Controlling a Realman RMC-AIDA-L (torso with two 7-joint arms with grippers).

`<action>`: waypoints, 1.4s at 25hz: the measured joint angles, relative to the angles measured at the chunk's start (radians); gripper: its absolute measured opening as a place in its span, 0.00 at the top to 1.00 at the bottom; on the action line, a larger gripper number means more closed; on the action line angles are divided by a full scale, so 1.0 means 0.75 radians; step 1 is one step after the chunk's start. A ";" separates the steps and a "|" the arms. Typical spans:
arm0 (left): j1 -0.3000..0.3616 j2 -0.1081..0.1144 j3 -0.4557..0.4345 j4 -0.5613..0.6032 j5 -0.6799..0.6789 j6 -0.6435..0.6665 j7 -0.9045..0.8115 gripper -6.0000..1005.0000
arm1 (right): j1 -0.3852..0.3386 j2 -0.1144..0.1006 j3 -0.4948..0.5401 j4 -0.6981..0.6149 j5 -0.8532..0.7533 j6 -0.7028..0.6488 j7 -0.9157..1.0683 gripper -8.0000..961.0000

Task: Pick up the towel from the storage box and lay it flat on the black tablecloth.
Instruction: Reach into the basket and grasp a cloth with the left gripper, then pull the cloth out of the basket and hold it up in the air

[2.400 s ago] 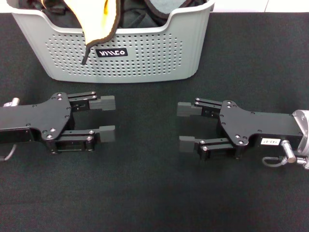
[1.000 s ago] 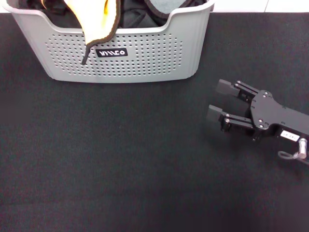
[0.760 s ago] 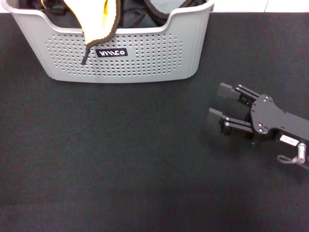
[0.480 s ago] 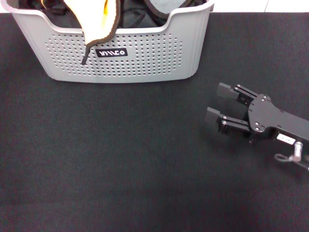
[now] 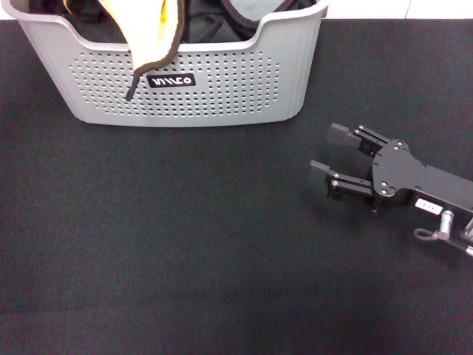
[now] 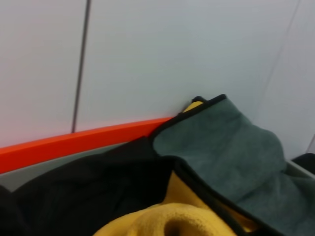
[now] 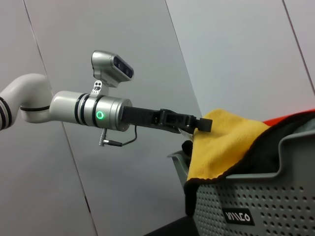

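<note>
The towel [image 5: 151, 33], yellow with black edging, hangs over the front rim of the light grey storage box [image 5: 222, 81] at the far side of the black tablecloth [image 5: 185, 237]. My right gripper [image 5: 327, 149] is open and empty, low over the tablecloth to the right of the box, fingers pointing toward it. My left gripper is out of the head view. The right wrist view shows my left gripper [image 7: 197, 124] reaching over the box, its tip at the top of the yellow towel [image 7: 221, 142]. The left wrist view shows the towel's yellow side close up, with grey-teal cloth beyond it.
Dark cloths [image 5: 214, 18] lie in the box beside the towel and also show in the left wrist view [image 6: 88, 182]. An orange strip [image 6: 74, 142] and a white wall stand behind the box. The tablecloth spreads wide in front of the box.
Both grippers lay open in front of the box at first. The left arm has left the head view. The right gripper pulled off to the right, then edged slightly left.
</note>
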State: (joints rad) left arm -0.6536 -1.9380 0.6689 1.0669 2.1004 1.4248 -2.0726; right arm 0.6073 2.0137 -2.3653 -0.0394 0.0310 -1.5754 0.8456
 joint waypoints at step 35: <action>0.124 0.100 -0.010 0.036 -1.046 0.537 0.137 0.96 | -0.069 0.004 0.030 -0.034 0.006 -0.046 -0.098 0.10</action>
State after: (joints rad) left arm -0.5608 -1.8628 0.6610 1.0939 1.3161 1.8273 -1.9700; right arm 0.5553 2.0166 -2.3428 -0.0650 0.0351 -1.6098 0.7723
